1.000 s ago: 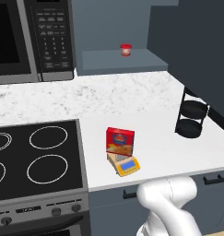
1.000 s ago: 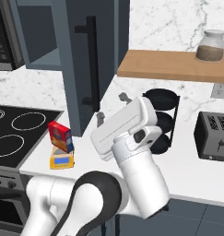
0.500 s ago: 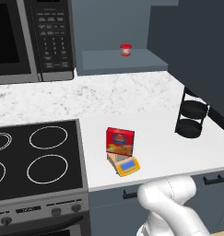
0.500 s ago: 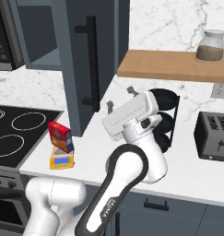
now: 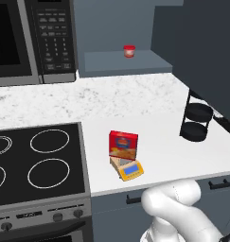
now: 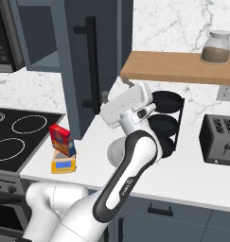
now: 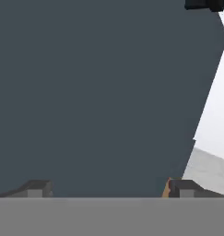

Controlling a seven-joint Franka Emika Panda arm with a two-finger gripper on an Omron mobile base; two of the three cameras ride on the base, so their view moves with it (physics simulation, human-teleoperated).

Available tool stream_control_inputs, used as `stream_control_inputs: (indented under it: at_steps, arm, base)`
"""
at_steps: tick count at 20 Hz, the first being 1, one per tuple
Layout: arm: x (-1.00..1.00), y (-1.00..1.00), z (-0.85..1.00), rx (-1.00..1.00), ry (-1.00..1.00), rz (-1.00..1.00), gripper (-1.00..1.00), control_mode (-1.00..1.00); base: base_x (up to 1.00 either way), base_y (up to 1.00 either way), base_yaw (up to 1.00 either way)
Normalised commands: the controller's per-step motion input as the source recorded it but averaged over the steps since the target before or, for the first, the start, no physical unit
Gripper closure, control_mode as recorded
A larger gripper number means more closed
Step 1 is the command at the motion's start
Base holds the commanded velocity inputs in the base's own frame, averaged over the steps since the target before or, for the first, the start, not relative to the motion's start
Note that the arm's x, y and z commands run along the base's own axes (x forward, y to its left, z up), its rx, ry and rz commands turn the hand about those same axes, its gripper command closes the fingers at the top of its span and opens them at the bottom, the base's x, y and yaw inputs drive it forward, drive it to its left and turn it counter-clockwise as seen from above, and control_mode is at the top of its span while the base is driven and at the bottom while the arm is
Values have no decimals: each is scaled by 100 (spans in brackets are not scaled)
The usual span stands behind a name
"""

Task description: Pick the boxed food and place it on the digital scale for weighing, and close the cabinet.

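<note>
The gripper point(image 6: 117, 93) is holding its fingers wide apart, gripping nothing, and is facing the flat slate-blue cabinet door point(image 7: 99, 92) at close range (its long black bar handle point(image 6: 92, 71) is running vertically). Left of that door, the boxed food point(image 5: 123, 144), a red carton, is standing upright on the small flat yellow digital scale point(image 5: 129, 169), its red face turned toward the counter's front edge.

Arm rises from below the worktop's front edge, elbow bent, forearm up. Hand point(image 6: 117, 93) raised, tilted, pointing left in the right base view; fingers spread wide, holding nothing.
</note>
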Motion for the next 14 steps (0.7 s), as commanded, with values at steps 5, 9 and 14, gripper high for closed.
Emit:
stream_control_inputs:
  at_steps: [5,9,14]
  arm:
    - [-2,50,63,-4,0,2,-100,-100]
    - [0,61,50,-8,0,1,-100,-100]
    - [39,60,12,-15,14,-9,-100,-100]
  base:
    - [0,0,0]
    - [0,0,0]
    - [0,0,0]
